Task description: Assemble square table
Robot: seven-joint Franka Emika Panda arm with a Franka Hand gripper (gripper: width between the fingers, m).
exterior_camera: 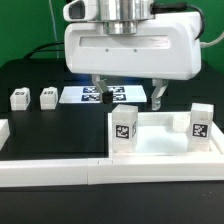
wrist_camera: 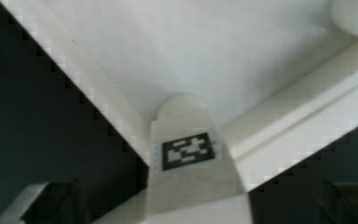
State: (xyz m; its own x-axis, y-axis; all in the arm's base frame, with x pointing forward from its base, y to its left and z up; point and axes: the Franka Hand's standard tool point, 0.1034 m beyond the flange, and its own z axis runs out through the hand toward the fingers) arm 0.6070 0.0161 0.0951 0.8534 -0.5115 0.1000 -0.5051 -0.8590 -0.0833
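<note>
The black table (exterior_camera: pixel 55 130) carries the marker board (exterior_camera: pixel 105 95) toward its far edge. At the exterior view's left a loose leg (exterior_camera: pixel 18 99) lies just beside another leg (exterior_camera: pixel 48 97). The square table top (exterior_camera: pixel 160 148) rests by the front edge — against the white border rail (exterior_camera: pixel 60 172).

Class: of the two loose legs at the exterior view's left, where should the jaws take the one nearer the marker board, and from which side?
Probably the loose leg across its opposite flat side faces, coming straight down: it sits apart from its neighbour, with both flanks free.
</note>
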